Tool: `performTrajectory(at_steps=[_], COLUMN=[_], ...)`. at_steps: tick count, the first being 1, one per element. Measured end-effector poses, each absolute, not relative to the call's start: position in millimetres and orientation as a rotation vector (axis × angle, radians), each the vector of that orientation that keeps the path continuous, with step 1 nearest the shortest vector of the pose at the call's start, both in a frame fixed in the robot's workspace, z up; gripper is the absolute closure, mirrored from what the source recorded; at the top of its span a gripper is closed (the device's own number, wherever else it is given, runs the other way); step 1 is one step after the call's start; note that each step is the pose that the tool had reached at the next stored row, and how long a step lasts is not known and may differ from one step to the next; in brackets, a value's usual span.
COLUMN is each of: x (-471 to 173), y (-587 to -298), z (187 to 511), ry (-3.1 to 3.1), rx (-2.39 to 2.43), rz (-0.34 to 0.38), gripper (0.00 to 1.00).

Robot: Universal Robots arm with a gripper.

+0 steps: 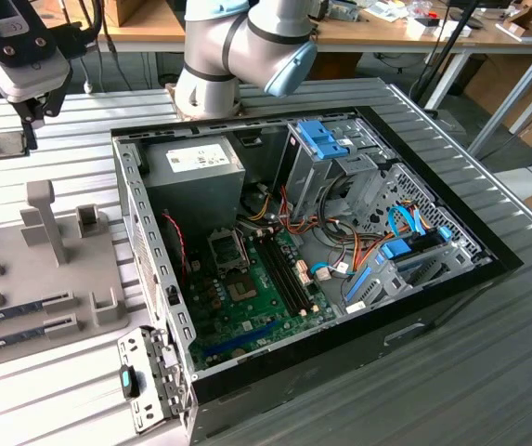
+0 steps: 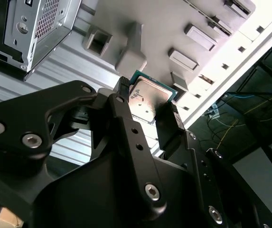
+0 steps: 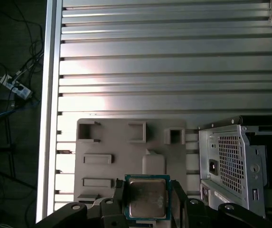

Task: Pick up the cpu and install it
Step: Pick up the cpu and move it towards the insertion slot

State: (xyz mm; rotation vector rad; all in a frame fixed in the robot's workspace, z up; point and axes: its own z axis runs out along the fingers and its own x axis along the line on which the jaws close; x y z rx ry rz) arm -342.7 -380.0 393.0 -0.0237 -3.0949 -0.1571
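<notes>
In the upper left of the exterior view, we see the gripper (image 1: 4,137) hanging above the slatted table (image 1: 488,372), its fingers clamped on the cpu (image 1: 7,145). It is beyond the grey tray (image 1: 24,279) on the exterior view's left. The open computer case (image 1: 358,316) fills the middle. On its green board (image 1: 247,307) the socket (image 1: 229,249) looks empty to us.

In the second wrist view, we see the cpu (image 2: 150,92) pinched at two opposite edges, metal top showing, and the tray (image 2: 164,28) lies beyond it.

In the first wrist view, the cpu (image 3: 146,197) sits between the fingers (image 3: 119,194), clear of the tray (image 3: 112,142) and beside the case (image 3: 235,161).

We judge the pick-up done. The chip is well apart from the socket, so the install is not yet made.
</notes>
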Motion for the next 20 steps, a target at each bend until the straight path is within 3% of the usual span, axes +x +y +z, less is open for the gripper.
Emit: performTrajectory(at_steps=[20], x=[-325], y=[-380], z=[393], ry=[-3.095], rx=[-0.024], rz=[-0.157], gripper=[0.53])
